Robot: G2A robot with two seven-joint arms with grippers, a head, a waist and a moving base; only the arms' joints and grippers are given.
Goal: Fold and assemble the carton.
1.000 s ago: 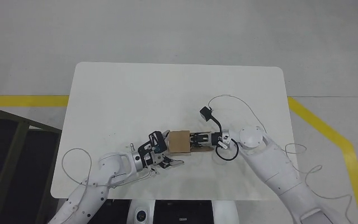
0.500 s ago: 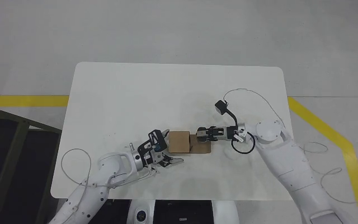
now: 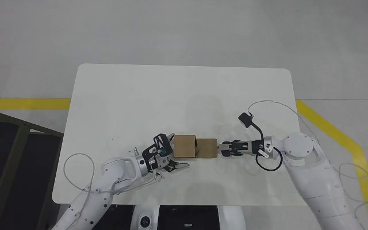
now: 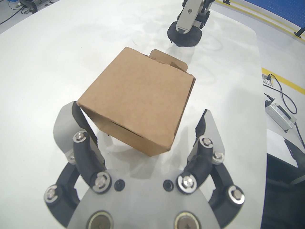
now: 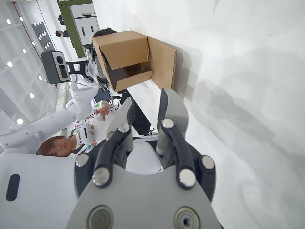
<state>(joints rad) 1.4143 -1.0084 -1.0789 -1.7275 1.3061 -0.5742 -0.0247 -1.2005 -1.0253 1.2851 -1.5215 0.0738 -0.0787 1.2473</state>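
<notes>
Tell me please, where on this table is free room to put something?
The far half of the table is bare from side to side. Crowded: the near middle, where the carton lies between the left gripper and right gripper.

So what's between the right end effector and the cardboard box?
Nothing, only bare white table separates the right end effector from the brown cardboard carton, seen in the left wrist view.

Bright, even light from rows of round ceiling lamps (image 5: 9,64) washes the white table (image 3: 144,98) almost to glare, leaving only a soft, pale shadow beneath the carton (image 4: 138,101), while both wrist views bow strongly outward, curving the table's edges.
</notes>
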